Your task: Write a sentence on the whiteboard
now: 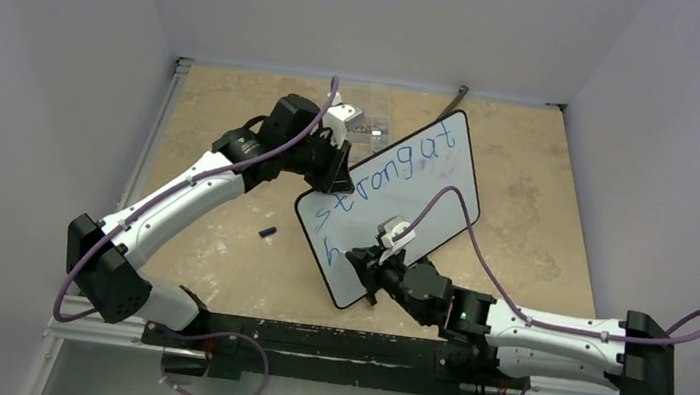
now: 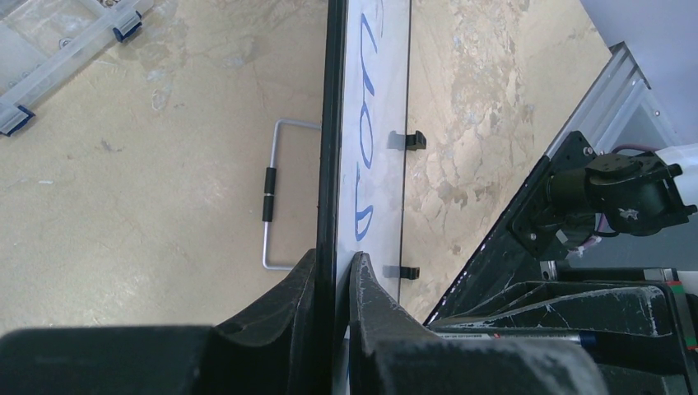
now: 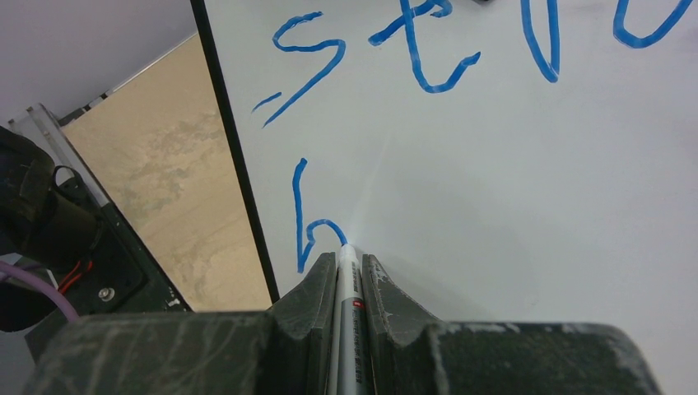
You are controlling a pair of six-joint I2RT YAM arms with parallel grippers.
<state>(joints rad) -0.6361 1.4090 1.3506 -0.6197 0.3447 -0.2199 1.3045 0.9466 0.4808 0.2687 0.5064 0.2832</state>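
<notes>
The whiteboard stands propped at a slant in the middle of the table. Blue lettering of the sentence runs along its upper row, reading "strong at". My left gripper is shut on the board's black-framed edge, one finger on either face. The board appears edge-on in the left wrist view. My right gripper is shut on a grey marker with its tip against the board. The tip rests at the end of a fresh blue "h", below the first row of the sentence.
A small dark cap lies on the tan table left of the board. A clear plastic box sits at the back and also shows in the left wrist view. A bent metal wire stand lies behind the board. A dark rod rests at the back wall.
</notes>
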